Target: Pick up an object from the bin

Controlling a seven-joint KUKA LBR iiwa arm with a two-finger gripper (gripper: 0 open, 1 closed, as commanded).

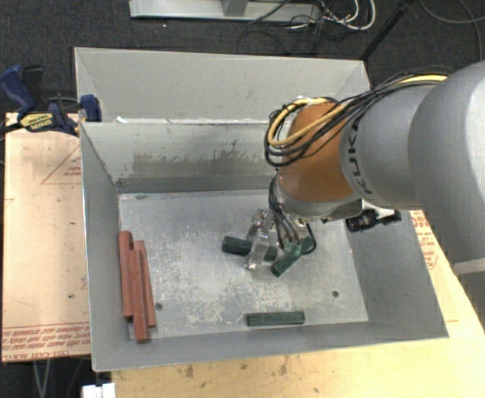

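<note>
I saw the gripper (pixel 265 252) low at the middle of the grey metal bin (pixel 184 297), between a small dark green rectangular block (pixel 235 245) and a second dark green block (pixel 287 262), both just beside it. I could not tell if the pincer was clenched or released.
</note>
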